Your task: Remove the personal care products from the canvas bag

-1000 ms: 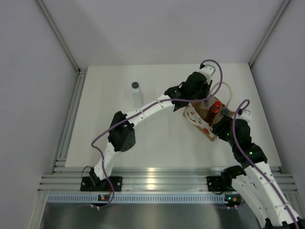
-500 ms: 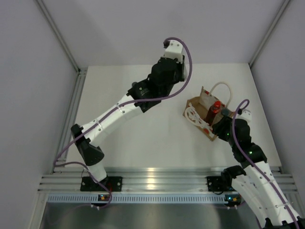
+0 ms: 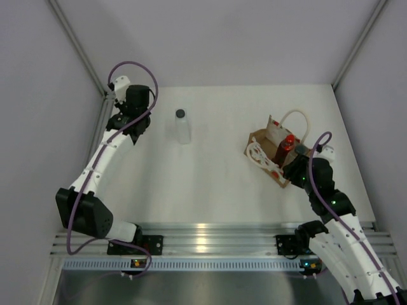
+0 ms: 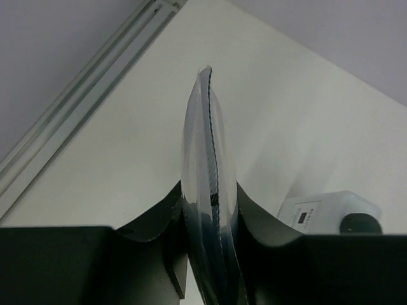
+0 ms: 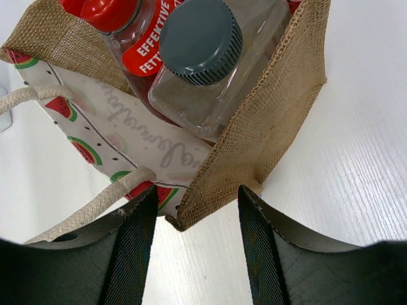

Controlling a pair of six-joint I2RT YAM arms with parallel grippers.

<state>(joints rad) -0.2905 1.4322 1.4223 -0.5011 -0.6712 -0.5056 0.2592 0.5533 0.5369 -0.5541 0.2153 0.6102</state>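
The canvas bag (image 3: 270, 159) stands at the right of the table, and its tan weave and watermelon-print side fill the right wrist view (image 5: 254, 140). Inside stand the red bottle (image 3: 287, 143) (image 5: 108, 13) and the small clear bottle with grey cap (image 5: 200, 41). My right gripper (image 3: 296, 169) (image 5: 197, 200) is open, its jaws on either side of the bag's near corner. My left gripper (image 3: 129, 121) (image 4: 210, 222) is at the far left back of the table, shut on the white flat squeeze tube (image 4: 208, 165), seen edge-on. The whitish bottle with dark cap (image 3: 182, 127) (image 4: 331, 213) stands on the table.
An aluminium rail (image 3: 95, 152) (image 4: 76, 108) runs along the table's left edge, close to my left gripper. Grey walls close in the back and both sides. The bag's cream loop handles (image 3: 296, 121) (image 5: 95, 203) stick out at the back and the front.
My left arm has swung from over the bag, up and across the back, to the far left corner with the tube. The right arm and the bag have not moved.
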